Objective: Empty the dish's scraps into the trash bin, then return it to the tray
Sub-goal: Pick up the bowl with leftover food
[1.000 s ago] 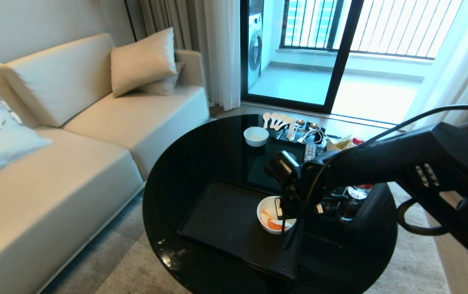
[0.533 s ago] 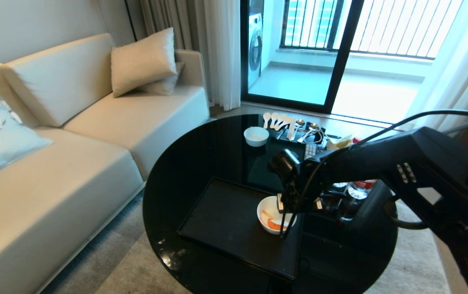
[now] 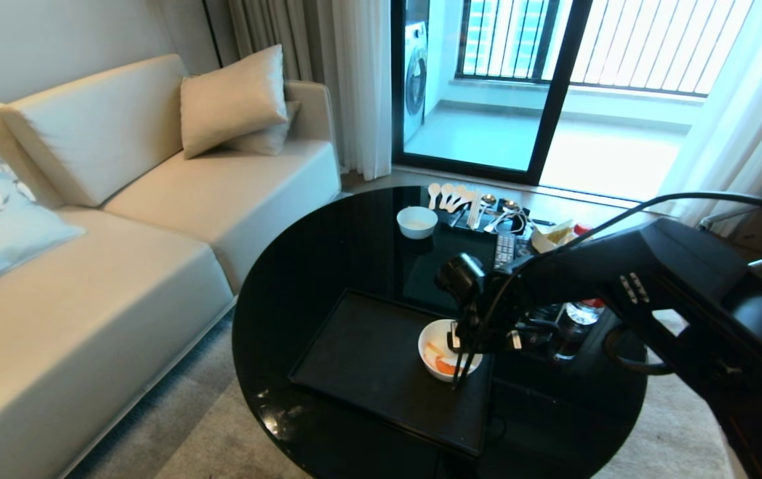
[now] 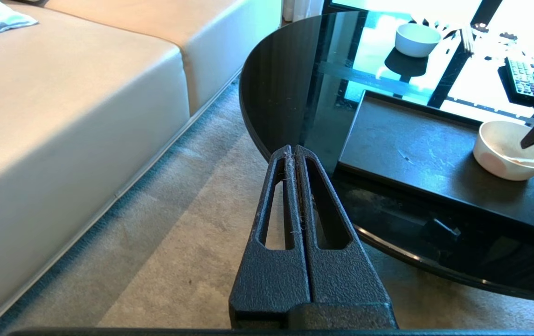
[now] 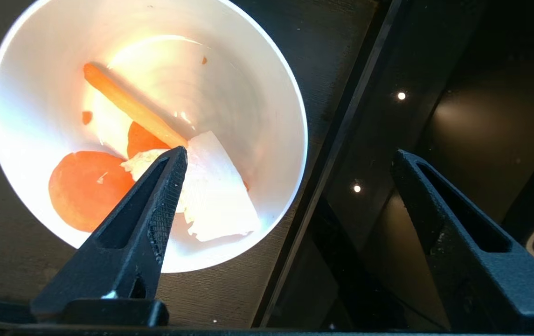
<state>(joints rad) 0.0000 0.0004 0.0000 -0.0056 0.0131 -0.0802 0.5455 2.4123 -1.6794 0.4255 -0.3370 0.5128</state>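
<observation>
A cream sofa [image 3: 121, 219] with smooth cushions stands to the robot's left, and before it a round desk [image 3: 327, 259] of glossy black glass reflects the bright window. On the near part of the desk lies the tray [image 3: 367, 359], a flat matte-black rectangle with a low raised rim, its long axis running slantwise from the near right corner toward the far left. The dish [image 5: 145, 126], a round, deep, smooth cream-white bowl, sits upright on the tray close against its right-hand rim, with the scraps [image 5: 155, 186] in its bottom: orange rounds, a thin orange stick and a pale, papery white piece. The trash bin is not in any view. The right end effector [image 3: 458, 356] hangs over the dish's right side, pointing down, its ribbed black jaws spread wide and holding nothing; in the right wrist view one finger [image 5: 155, 210] stands over the bowl's inside above the scraps and the other over the dark glass beyond the tray's rim, so the bowl's right wall lies between them, roughly midway. That straddle looks like the relation a rim grasp would turn on: the wall is thin, slick and curved, so a pinch could slip. The left end effector [image 4: 292, 158] is parked low beside the desk over the carpet, jaws pressed together and empty, much farther from the dish.
</observation>
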